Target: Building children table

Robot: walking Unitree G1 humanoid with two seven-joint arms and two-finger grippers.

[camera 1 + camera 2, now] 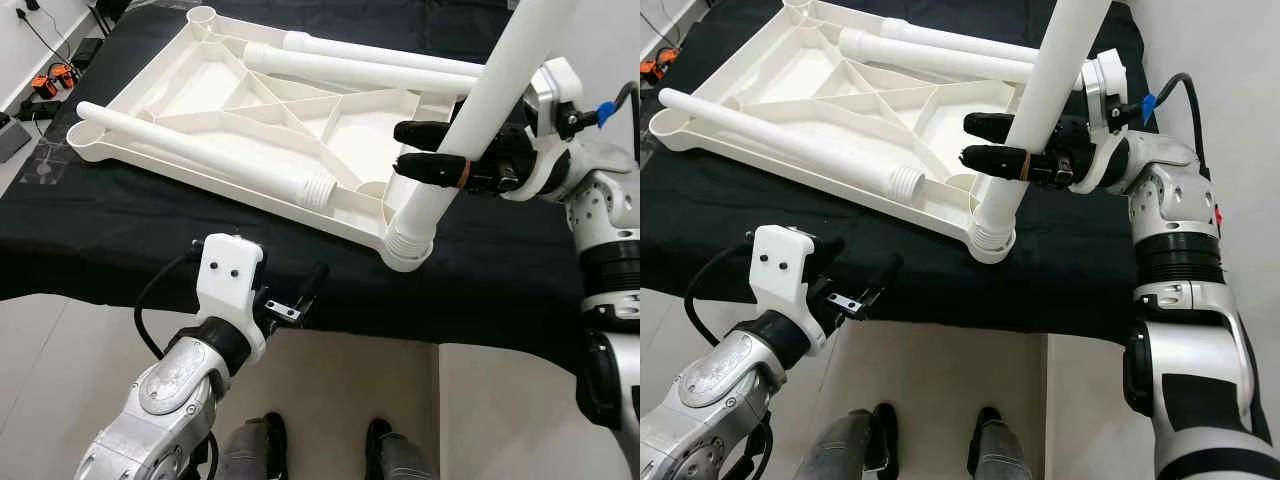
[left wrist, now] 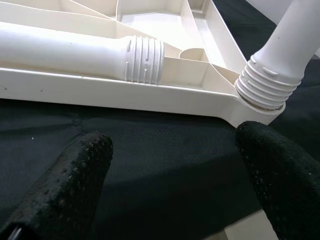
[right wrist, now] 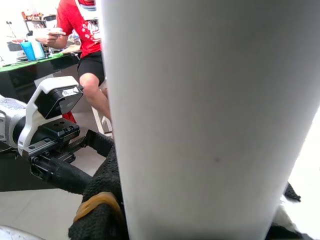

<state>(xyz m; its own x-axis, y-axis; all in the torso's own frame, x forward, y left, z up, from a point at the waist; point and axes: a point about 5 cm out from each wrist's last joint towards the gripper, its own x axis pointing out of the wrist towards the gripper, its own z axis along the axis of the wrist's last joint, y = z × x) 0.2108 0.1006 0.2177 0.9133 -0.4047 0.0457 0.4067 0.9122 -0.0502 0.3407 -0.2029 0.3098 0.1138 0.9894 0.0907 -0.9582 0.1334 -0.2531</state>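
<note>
A white plastic tabletop point(image 1: 200, 90) lies upside down on a black cloth. One white table leg point(image 1: 480, 110) stands tilted, its threaded end point(image 1: 405, 238) in the near right corner socket. My right gripper point(image 1: 400, 148) is shut on this leg a little above the socket, one black finger on each side. A second leg point(image 1: 200, 150) lies across the tabletop's near side, threaded end toward the socket. Two more legs point(image 1: 370, 70) lie along the far side. My left gripper point(image 2: 170, 170) hangs open over the cloth just in front of the tabletop's near edge, holding nothing.
The black cloth point(image 1: 120, 230) covers the work surface, and its near edge drops to a pale floor. Black shoes and grey trouser legs point(image 1: 270, 440) show below me. Orange items and cables point(image 1: 55, 80) lie at far left. A person in a red shirt point(image 3: 80, 30) sits behind.
</note>
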